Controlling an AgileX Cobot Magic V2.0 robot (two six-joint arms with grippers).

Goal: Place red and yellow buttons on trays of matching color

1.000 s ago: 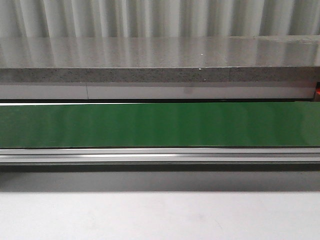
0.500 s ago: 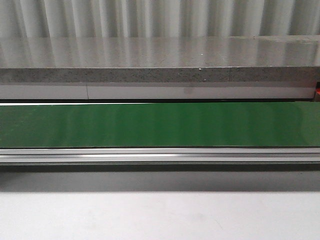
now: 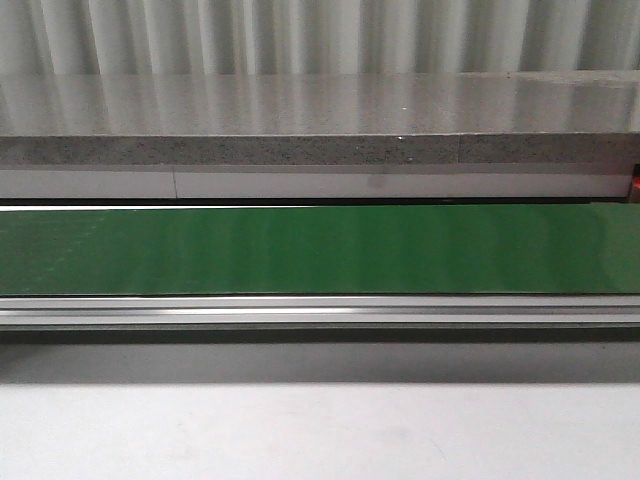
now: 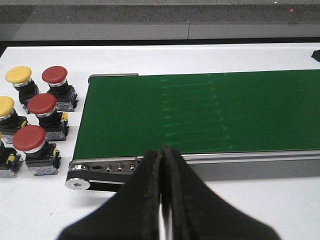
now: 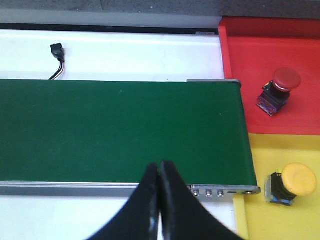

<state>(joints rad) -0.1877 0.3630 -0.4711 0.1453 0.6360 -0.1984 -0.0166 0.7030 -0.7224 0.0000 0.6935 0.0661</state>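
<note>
In the left wrist view, red buttons and yellow buttons stand in a group on the white table beside the end of the green belt. My left gripper is shut and empty over the belt's near rail. In the right wrist view, one red button lies on the red tray and one yellow button on the yellow tray. My right gripper is shut and empty at the near edge of the belt.
The green belt spans the front view with a metal rail in front and a grey stone ledge behind. No arm shows there. A small black connector with wires lies on the white table beyond the belt.
</note>
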